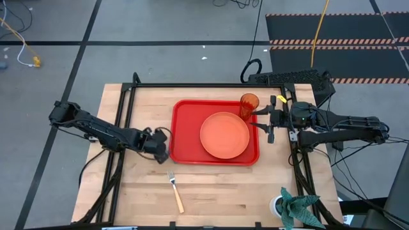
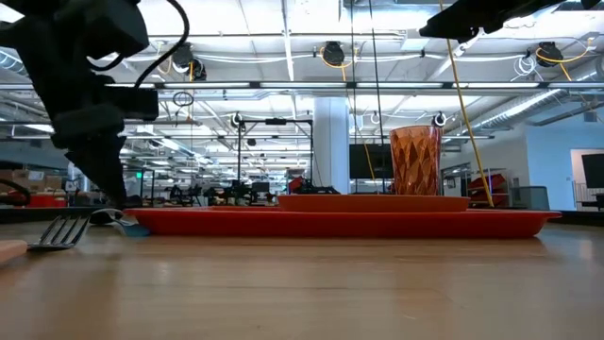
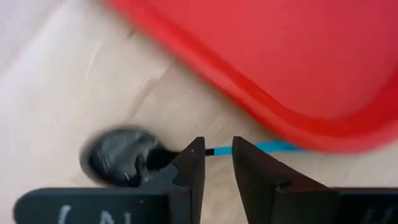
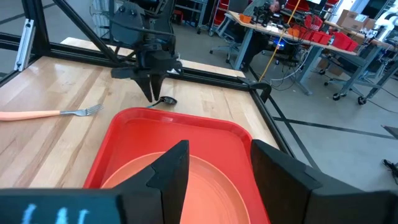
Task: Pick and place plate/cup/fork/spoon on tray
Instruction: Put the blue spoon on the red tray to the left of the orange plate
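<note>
Table [image 1: 211,191]: wood, w/ red tray [image 1: 185,137] in the middle, long axis running left-right in the high view. Plate [image 1: 224,135] lies flat in the tray, right of its centre. Cup [image 1: 249,105] stands upright in the tray's far right corner, just beside the plate.

Fork [image 1: 175,190] lies on bare table nearer the front edge, a small gap from the tray; long axis roughly front-back, tines toward the tray, handle tilted a bit to the right.

Spoon [image 3: 124,155] on the table just off the tray's front left corner: dark bowl away from the tray, blue handle pointing at the rim.

L gripper [image 3: 216,163] is down over the spoon, fingers straddling the handle w/ a narrow gap; can't tell if they pinch it.

R gripper [image 4: 214,171] hovers by the tray's right side near the cup, fingers apart, holding nothing.
</note>
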`<state>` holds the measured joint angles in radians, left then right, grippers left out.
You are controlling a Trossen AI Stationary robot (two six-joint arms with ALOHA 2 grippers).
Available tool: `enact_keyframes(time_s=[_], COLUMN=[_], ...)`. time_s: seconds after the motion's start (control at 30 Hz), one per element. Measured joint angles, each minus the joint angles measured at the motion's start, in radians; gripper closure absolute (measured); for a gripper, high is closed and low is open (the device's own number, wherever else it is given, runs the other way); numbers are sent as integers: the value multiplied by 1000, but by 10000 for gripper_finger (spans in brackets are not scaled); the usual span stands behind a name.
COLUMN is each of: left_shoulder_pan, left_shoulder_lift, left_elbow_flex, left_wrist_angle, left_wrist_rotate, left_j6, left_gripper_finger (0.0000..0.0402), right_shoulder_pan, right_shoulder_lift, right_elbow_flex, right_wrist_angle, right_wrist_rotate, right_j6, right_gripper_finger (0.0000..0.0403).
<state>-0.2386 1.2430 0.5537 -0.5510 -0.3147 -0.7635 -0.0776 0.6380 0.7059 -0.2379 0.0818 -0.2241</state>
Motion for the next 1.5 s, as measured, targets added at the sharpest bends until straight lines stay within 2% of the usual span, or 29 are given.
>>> enact_keyframes(time_s=[0.1,0.2,0.33,0.4,0.53,0.6,0.83,0.97,1.07,1.17,1.3,1.4,1.5], left_shoulder_pan=[0,0,0,0,10,16,0,1,6,23,38,31,24], left_shoulder_lift=[0,-1,-1,-1,-1,-1,-1,0,22,45,60,55,46], left_elbow_flex=[0,2,2,-9,-60,-76,-84,-84,-85,-97,-112,-100,-48], left_wrist_angle=[57,85,-13,-53,-30,-27,-32,-98,-132,-106,-79,-77,-113], left_wrist_rotate=[1,4,52,53,-50,-80,-75,-102,-136,-114,-91,-162,-441], left_j6=[229,381,529,503,159,65,329,397,353,265,257,319,294], left_gripper_finger=[307,308,309,309,309,309,309,309,309,309,310,309,309], right_shoulder_pan=[0,0,0,0,0,0,0,0,0,0,0,0,0], right_shoulder_lift=[0,0,0,0,0,0,0,0,0,0,0,0,0], right_elbow_flex=[0,0,0,0,0,0,0,0,0,0,0,0,0], right_wrist_angle=[0,0,0,0,-2,-7,-8,-8,-8,-10,-16,-14,-13], right_wrist_rotate=[0,0,0,0,0,0,0,0,0,0,0,0,1], right_j6=[-2,-2,-2,-2,-1,-2,-2,-2,-2,-1,-2,-2,-3], right_gripper_finger=[239,239,239,239,239,239,239,239,239,239,239,239,239])
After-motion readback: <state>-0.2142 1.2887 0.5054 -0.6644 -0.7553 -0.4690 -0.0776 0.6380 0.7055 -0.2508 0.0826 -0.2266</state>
